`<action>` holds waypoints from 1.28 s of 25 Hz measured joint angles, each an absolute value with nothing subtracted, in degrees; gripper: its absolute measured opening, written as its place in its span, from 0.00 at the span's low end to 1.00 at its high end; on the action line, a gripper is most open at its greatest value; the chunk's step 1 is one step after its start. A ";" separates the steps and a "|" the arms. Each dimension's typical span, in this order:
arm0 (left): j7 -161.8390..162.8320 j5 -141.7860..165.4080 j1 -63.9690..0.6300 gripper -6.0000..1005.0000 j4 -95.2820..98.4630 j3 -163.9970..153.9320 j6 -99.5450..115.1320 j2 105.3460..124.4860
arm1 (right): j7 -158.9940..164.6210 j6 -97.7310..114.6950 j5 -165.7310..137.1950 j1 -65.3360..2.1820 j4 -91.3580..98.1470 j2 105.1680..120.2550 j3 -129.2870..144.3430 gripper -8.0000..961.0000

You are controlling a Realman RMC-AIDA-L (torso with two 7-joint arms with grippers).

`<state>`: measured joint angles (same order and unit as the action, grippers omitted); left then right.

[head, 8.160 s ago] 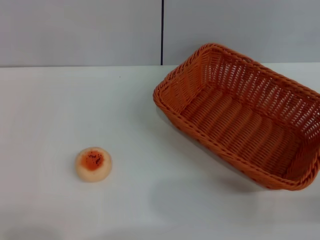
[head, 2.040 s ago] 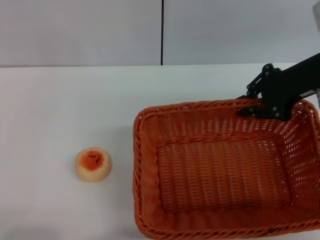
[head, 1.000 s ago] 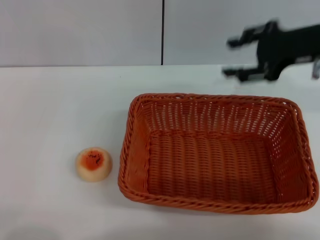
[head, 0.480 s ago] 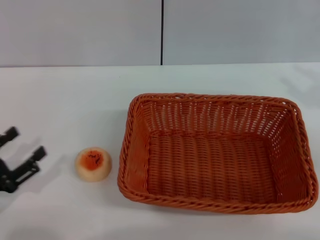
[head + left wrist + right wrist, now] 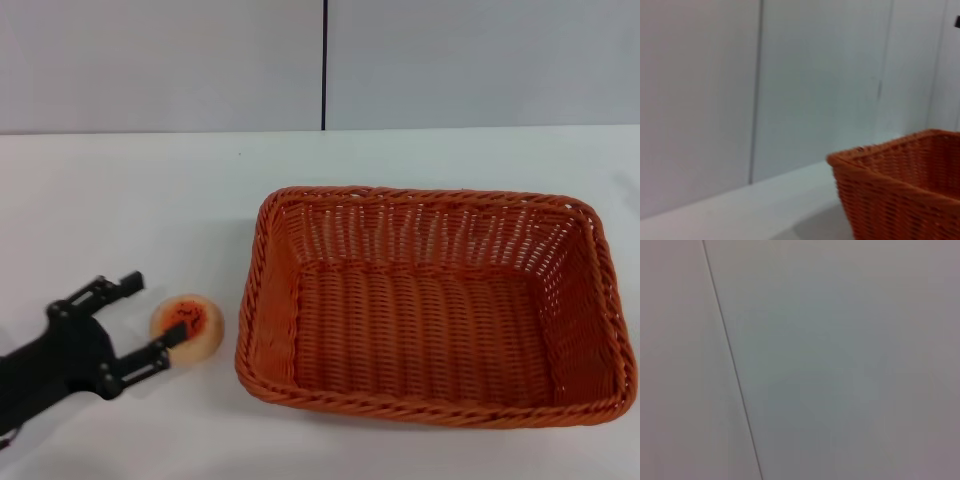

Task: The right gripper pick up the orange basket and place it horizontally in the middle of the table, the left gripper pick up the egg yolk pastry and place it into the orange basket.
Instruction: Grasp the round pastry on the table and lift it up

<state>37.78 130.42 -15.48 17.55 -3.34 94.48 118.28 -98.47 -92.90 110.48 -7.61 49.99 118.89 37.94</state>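
The pastry (image 5: 187, 326) sits on the white worktop (image 5: 150, 210), its orange-red patch facing up, just beside the left short side of the basket (image 5: 430, 305) but not touching it; my left hand (image 5: 148, 317) is down at the pastry from the near-left, fingers spread wide and gripping nothing; one fingertip (image 5: 132, 280) lies off the pastry's far-left side, the other (image 5: 175, 338) overlaps its near edge, though I cannot tell whether that one touches; the black arm behind the hand runs off toward the lower left corner of the head view; the basket lies flat with its long sides running left to right, open side up and nothing inside, a little right of the worktop's middle; from my left wrist I see only a corner of the basket (image 5: 900, 187) with its braided rim, the worktop (image 5: 740, 215) and a pale panelled wall (image 5: 805, 85) behind; my right hand is out of sight, and my right wrist shows only that pale wall (image 5: 840, 360) with one dark seam (image 5: 730, 360) running down it.
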 joint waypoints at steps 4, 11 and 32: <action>37.76 130.43 -15.71 0.78 15.99 -5.74 92.85 118.34 | -99.98 -92.72 110.15 -7.76 48.42 118.94 37.48 0.65; 35.45 130.48 -15.40 0.78 13.34 -6.68 90.47 118.35 | -100.18 -92.37 110.03 -8.31 47.70 118.84 37.38 0.65; 32.24 130.04 -16.42 0.62 10.05 -6.58 83.22 118.32 | -100.21 -92.72 110.04 -8.25 46.09 118.57 37.16 0.65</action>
